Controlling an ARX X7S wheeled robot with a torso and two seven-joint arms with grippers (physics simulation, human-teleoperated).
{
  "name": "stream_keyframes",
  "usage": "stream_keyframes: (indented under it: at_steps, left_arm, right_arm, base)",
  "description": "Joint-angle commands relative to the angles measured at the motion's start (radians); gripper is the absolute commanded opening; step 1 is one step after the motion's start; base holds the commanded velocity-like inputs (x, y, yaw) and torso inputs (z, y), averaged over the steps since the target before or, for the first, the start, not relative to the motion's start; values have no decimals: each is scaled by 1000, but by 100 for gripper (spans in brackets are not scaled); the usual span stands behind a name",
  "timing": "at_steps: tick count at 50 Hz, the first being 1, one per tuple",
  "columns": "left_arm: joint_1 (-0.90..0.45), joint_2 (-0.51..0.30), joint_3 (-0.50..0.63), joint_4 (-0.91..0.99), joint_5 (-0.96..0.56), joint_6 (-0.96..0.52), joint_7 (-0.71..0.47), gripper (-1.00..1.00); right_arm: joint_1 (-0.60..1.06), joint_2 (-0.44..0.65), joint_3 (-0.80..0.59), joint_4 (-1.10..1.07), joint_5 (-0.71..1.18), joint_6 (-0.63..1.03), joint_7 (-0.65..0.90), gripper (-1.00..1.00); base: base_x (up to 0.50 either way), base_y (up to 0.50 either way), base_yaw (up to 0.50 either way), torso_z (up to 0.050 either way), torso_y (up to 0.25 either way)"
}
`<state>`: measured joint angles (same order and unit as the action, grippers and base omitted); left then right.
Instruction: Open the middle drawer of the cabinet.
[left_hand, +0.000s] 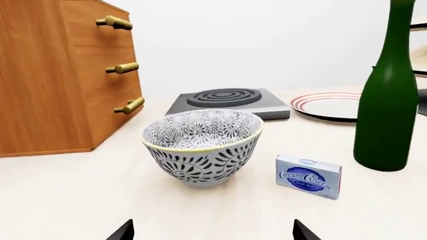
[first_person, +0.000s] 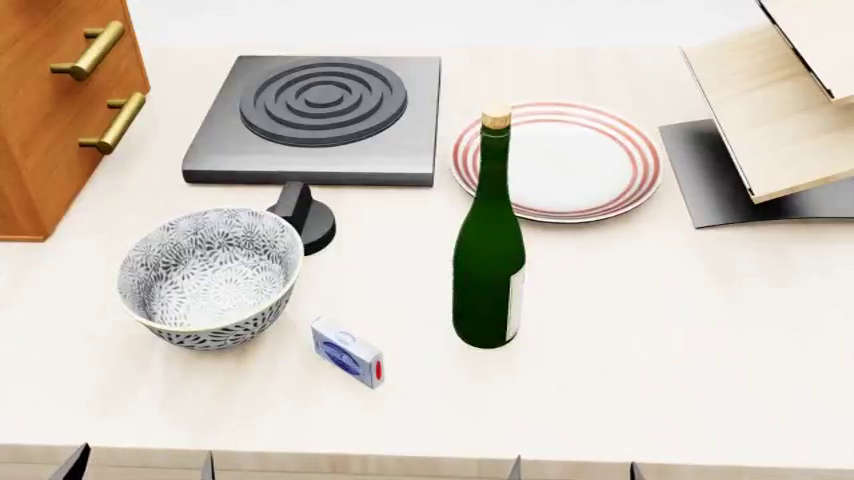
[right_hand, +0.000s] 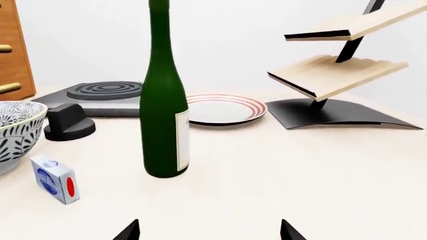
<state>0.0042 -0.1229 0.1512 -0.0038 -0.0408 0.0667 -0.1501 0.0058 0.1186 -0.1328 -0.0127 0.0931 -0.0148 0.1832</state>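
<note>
Both tools (left_hand: 213, 232) (right_hand: 208, 231) spread, empty, at table edge | bowl (first_person: 207, 275) near | cabinet (first_person: 54, 120) far-left, middle drawer (left_hand: 107, 75) shut

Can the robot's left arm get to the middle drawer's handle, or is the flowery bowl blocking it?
Probably yes. The left gripper is open and low over the table, with the bowl right ahead of it. The middle drawer sits off to the side and higher up, so the arm could likely swing around the bowl to reach its handle.

Wood-grain cabinet (left_hand: 47, 75), brass handles; glossy glass bottle (first_person: 490, 250).
</note>
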Motion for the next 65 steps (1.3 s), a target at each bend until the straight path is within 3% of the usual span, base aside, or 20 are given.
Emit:
stream_keyframes:
  at_steps: [1, 12, 14, 25, 46, 55, 56, 59, 61, 65]
  left_arm:
    - [-1, 8, -9, -4, 12, -1, 7, 100]
    - [-20, -1, -8, 15, -6, -21, -5, 100]
    - [-21, -8, 8, 7, 53, 28, -34, 100]
    - [-27, -19, 17, 189, 69, -6, -58, 100]
    - [-128, -51, -3, 688, 79, -276, -64, 100]
    - [-158, -56, -14, 810, 63, -351, -67, 100]
    - [-187, -51, -28, 888, 45, -409, -65, 100]
    - [-199, -49, -51, 937, 25, -439, -72, 100]
    - [-202, -54, -53, 956, 20, -451, -70, 100]
    - [-221, -57, -81, 998, -11, -483, -70, 100]
  right_arm:
    - [-3, -7, 5, 2, -19, -12, -15, 100]
    - [4, 6, 12, -99, 7, 38, 11, 100]
    - [9, 16, 2, -138, -5, 54, 11, 100]
    - [41, 38, 3, -363, -13, 177, 46, 100]
    - [197, 97, -11, -903, -71, 541, 97, 100]
    - [245, 106, -32, -989, -86, 621, 105, 100]
    - [267, 107, -46, -1034, -114, 641, 106, 100]
    - [248, 40, -24, -1034, -194, 606, 21, 100]
    - [228, -114, 28, -1034, -334, 570, -167, 100]
    - [216, -118, 22, -1034, -347, 530, -168, 100]
  base:
    - [0, 0, 0, 0, 0]
    - [0, 0, 0, 0, 0]
    - [0, 0, 0, 0, 0]
    - [0, 0, 0, 0, 0]
    - [0, 0, 0, 0, 0]
    - [0, 0, 0, 0, 0]
    - [0, 0, 0, 0, 0]
    - [0, 0, 0, 0, 0]
    - [0, 0, 0, 0, 0]
    - [0, 0, 0, 0, 0]
